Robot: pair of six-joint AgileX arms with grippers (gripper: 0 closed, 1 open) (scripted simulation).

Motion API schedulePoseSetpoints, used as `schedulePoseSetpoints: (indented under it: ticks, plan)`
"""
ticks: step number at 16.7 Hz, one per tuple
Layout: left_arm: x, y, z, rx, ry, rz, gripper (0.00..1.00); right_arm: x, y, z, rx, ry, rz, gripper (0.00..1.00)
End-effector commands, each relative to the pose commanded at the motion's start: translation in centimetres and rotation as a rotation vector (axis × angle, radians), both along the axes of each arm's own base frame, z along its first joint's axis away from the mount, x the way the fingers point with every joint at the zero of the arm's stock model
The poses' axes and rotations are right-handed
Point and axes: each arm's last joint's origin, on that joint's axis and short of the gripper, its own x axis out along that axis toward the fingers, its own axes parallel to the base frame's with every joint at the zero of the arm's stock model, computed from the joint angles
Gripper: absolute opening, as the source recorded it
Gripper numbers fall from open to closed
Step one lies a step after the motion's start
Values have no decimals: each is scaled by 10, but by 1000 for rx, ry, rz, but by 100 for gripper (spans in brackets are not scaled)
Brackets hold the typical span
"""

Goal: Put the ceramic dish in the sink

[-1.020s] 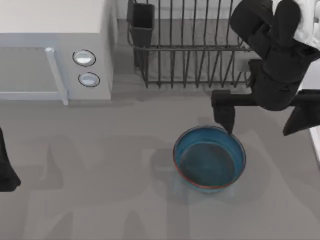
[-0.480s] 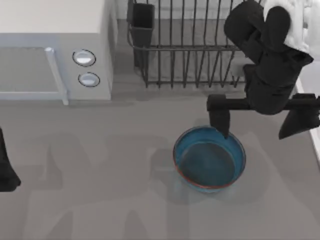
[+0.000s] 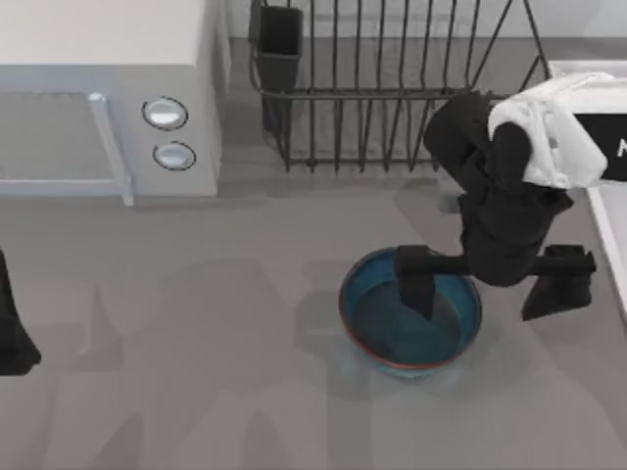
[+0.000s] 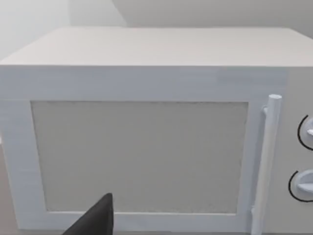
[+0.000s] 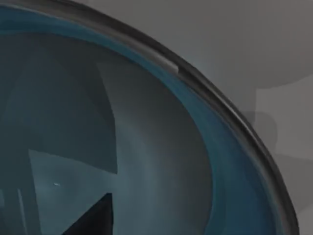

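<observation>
The ceramic dish (image 3: 392, 338) is a blue bowl with a dark inside, standing on the grey counter right of centre. My right gripper (image 3: 487, 286) is open wide over the bowl's right rim. One finger (image 3: 415, 284) reaches down inside the bowl and the other (image 3: 560, 289) is outside it, to the right. The right wrist view looks into the ceramic dish (image 5: 161, 122) from close up, with a dark fingertip (image 5: 98, 218) at the edge of the picture. The sink (image 3: 615, 245) shows as a pale strip at the right edge. My left gripper (image 3: 8, 338) is parked at the left edge.
A white microwave (image 3: 98, 88) stands at the back left and faces the left wrist camera (image 4: 142, 156). A black wire dish rack (image 3: 382, 108) stands at the back, just behind my right arm. Bare grey counter lies in front and to the left of the bowl.
My right gripper has come forward and left and gone lower. Its left finger, earlier at the bowl's back rim, now dips inside. The bowl and the left arm have not moved.
</observation>
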Motion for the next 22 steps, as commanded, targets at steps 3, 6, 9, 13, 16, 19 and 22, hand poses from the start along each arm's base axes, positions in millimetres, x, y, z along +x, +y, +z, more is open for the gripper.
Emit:
schedulePoseSetpoints:
  ticks: [3, 6, 9, 13, 16, 19, 22]
  plan:
    - [0, 0, 0, 0, 0, 0, 100, -1, 0, -3, -1, 2, 0, 100]
    - [0, 0, 0, 0, 0, 0, 100, -1, 0, -3, -1, 2, 0, 92]
    - [0, 0, 0, 0, 0, 0, 100, -1, 0, -3, -1, 2, 0, 70]
    - [0, 0, 0, 0, 0, 0, 100, -1, 0, -3, -1, 2, 0, 40]
    - [0, 0, 0, 0, 0, 0, 100, -1, 0, -3, -1, 2, 0, 17]
    - [0, 0, 0, 0, 0, 0, 100, -1, 0, -3, -1, 2, 0, 0]
    - [0, 0, 0, 0, 0, 0, 100, -1, 0, -3, -1, 2, 0, 0]
